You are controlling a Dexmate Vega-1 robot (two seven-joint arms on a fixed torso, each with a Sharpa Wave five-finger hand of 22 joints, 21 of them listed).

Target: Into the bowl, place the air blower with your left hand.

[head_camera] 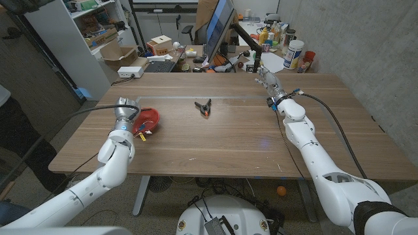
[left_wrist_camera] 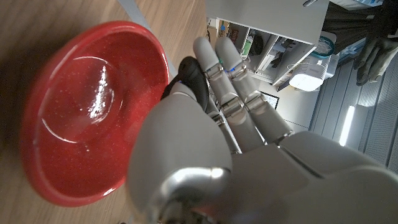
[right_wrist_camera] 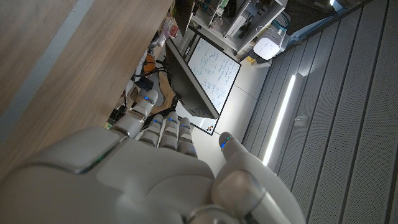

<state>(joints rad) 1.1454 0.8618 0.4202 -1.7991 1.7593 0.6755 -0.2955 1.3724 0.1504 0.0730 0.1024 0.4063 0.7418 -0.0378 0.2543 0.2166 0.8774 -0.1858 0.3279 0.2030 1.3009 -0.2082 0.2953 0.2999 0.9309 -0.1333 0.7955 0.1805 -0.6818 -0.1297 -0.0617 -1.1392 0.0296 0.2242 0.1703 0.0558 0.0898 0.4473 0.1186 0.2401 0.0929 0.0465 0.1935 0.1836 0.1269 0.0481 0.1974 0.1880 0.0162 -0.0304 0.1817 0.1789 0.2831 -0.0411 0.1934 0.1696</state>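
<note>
Now your left hand grips the blower right beside the bowl, not in it. Your right hand, fingers apart and empty, hangs well beyond the pliers.

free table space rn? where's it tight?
Bare wood: the near half of the table, and the stretch between the pliers and the right hand. Tight at the left: the left hand holds a black object beside the red bowl.
</note>
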